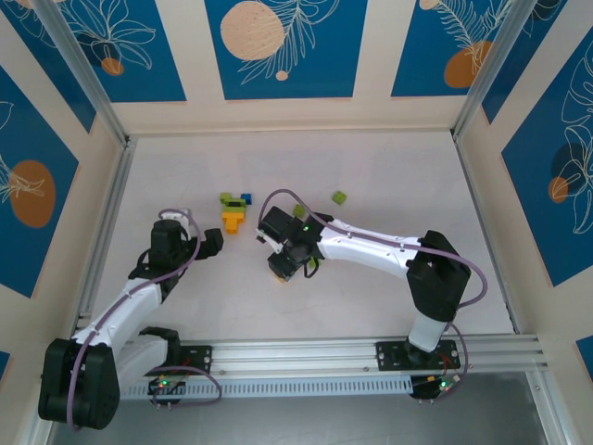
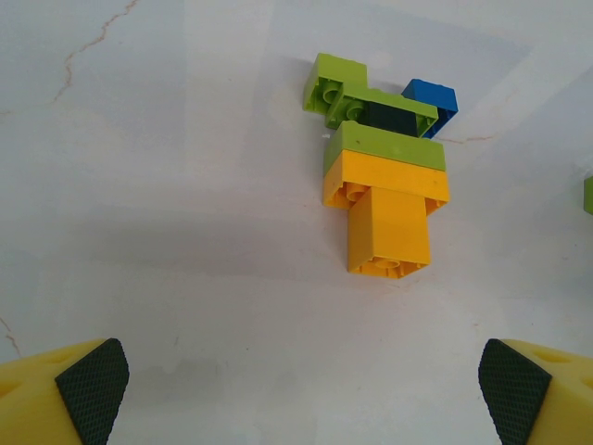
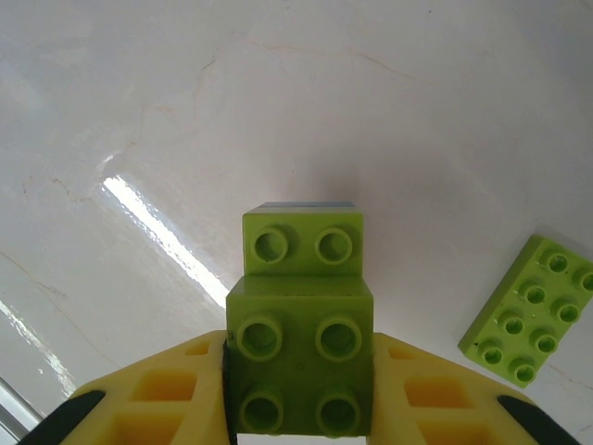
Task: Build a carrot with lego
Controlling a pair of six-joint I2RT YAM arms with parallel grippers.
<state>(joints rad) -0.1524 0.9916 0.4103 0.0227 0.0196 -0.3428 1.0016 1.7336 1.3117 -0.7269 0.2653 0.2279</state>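
Note:
A partly built lego carrot (image 2: pixel 387 209) lies flat on the white table: two orange bricks, a lime green layer (image 2: pixel 384 146) above them, then a dark brick, another green brick and a blue brick (image 2: pixel 432 96). From the top camera the stack (image 1: pixel 234 211) lies left of centre. My left gripper (image 2: pixel 304 400) stands open just short of the orange end, with nothing between its pads (image 2: pixel 91 389). My right gripper (image 3: pixel 298 394) is shut on a stepped pair of lime green bricks (image 3: pixel 301 348), studs facing the camera, held above the table right of the carrot (image 1: pixel 283 264).
A flat lime green brick (image 3: pixel 526 311) lies on the table just right of the right gripper. Another loose green brick (image 1: pixel 340 197) sits further back, right of centre. Walls with blue panels enclose the table on three sides.

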